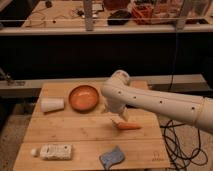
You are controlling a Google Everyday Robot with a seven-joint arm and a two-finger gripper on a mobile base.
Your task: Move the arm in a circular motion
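The cream-white arm (160,102) reaches in from the right edge over the wooden table (75,132). Its thick tube has small dark dots and ends in a bulbous elbow joint (118,85) beside the orange bowl (83,97). The small gripper (119,117) hangs below the elbow, just above and left of an orange carrot (130,126) lying on the table. It holds nothing that I can see.
A white cup (52,105) lies on its side left of the bowl. A white bottle (52,151) and a blue-grey cloth (112,156) lie near the front edge. Black cables (175,145) trail on the floor at right. A cluttered bench (100,27) stands behind.
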